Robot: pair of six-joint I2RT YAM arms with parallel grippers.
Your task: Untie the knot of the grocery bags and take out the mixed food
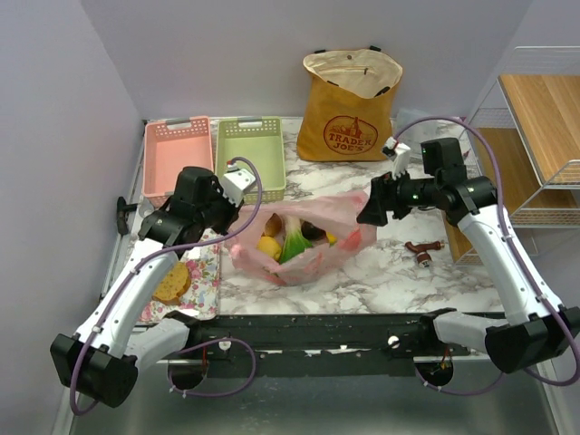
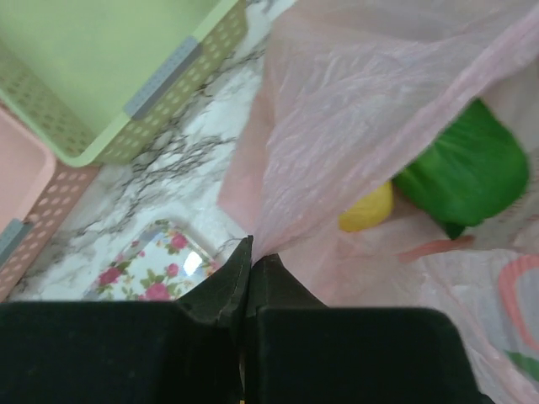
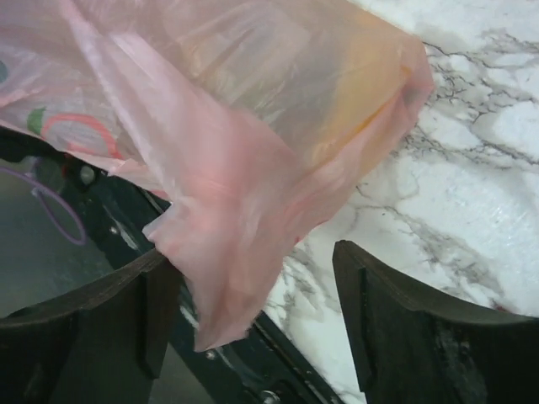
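A white marble bench [image 1: 408,281] is seen from above, with two robot arms reaching in from the near edge. At the back stands the mustard-yellow tote [image 1: 349,109] with a red round logo, upright, its top gaping; what it holds is not visible. To its left, along the back, sit a pink basket [image 1: 177,159] and a green basket [image 1: 249,154], side by side.

In the middle of the bench lies the pink plastic bag [image 1: 304,240], thin and crinkled, slumped between the two arms. Through its open mouth show a green leek [image 1: 292,246], a yellow lemon [image 1: 268,246] and a dark round fruit [image 1: 313,232]. All the food that can be seen, except the bread at the near left, is inside the bag.

The left claw [image 2: 250,252] is pressed together, pinching a fold of the pink film at the bag's left edge. The right claw [image 3: 253,252] is spread wide at the bag's right end; a loose flap of film hangs between its fingers, not gripped.

No knot can be made out in any view, and the pink bag's mouth is open, so it is untied. As a judgement, the task is partly done: the bag is untied, but no food has been taken out, and the tote waits well apart.

At the near left, a browned bread slice [image 1: 172,283] rests on a floral tray [image 1: 199,272].
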